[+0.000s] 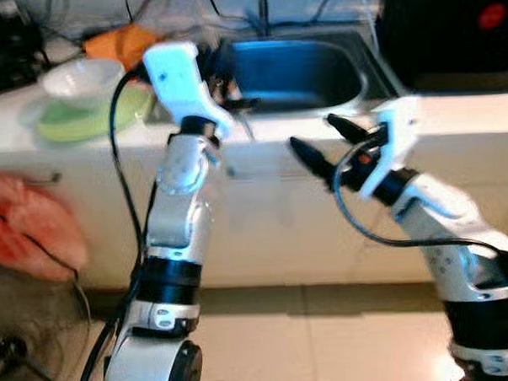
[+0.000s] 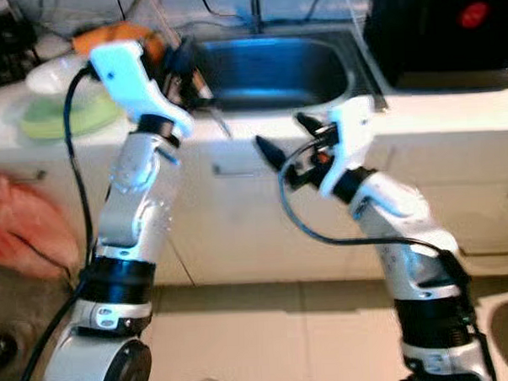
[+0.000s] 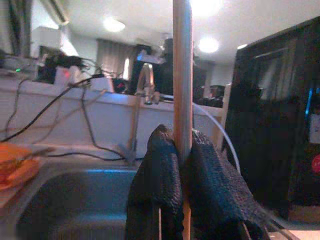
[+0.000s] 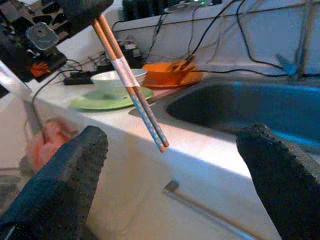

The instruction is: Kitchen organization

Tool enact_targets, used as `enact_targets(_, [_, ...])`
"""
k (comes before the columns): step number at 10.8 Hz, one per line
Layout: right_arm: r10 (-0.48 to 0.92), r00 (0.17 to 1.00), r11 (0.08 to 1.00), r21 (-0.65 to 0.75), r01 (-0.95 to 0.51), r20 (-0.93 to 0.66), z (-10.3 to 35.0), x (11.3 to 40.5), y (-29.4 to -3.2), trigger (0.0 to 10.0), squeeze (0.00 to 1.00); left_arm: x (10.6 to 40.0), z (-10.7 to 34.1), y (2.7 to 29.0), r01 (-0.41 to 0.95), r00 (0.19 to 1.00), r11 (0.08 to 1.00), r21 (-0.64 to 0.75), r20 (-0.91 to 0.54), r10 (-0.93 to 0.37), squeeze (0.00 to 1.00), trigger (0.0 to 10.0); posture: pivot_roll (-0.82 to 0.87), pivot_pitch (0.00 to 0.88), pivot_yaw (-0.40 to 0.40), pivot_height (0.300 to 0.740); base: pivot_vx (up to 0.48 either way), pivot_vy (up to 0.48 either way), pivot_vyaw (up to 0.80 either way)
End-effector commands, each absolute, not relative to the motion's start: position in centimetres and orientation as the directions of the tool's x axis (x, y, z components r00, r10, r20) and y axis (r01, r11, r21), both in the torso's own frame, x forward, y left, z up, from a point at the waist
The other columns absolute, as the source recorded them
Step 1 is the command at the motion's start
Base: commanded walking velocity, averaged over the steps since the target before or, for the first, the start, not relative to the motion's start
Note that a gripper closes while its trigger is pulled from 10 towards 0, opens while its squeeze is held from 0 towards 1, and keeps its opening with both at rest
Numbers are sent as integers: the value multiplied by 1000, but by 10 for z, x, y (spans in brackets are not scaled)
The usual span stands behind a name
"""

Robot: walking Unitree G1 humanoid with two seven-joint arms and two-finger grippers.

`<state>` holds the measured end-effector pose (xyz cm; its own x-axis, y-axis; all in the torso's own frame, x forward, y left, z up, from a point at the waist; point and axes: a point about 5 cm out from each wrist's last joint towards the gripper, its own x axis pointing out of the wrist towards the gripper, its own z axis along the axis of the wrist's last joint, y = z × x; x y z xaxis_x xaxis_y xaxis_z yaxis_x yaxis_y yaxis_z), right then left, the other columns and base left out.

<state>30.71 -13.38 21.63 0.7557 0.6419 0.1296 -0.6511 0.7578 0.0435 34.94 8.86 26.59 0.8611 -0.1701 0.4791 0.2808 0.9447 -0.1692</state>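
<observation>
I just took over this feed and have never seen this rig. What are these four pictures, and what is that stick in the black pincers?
It is a humanoid robot with two silver arms, facing a kitchen counter with a sink. The two wide pictures come from cameras in its head, looking down. The other two come from cameras on each wrist, looking along that arm's black fingers.

The left gripper is shut on a pair of chopsticks, held over the counter edge beside the sink. The right gripper is open, in front of the cabinet, its fingers pointing toward the chopsticks.

On the counter, left of the sink, lie a white bowl on a green plate and something orange.
</observation>
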Motion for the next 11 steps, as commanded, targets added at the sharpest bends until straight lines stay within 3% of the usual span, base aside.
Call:
enact_targets(1, [643,753,757,31,-652,141,221,307,-132,10000,776,350,264,94,256,870,951,-172,471,-149,0,0,-23,76,53,740,0,0,0])
enact_targets(11, [527,834,840,50,-541,162,219,317,-139,10000,773,355,261,113,202,894,961,-187,435,-104,0,0,-7,93,64,740,0,0,0])
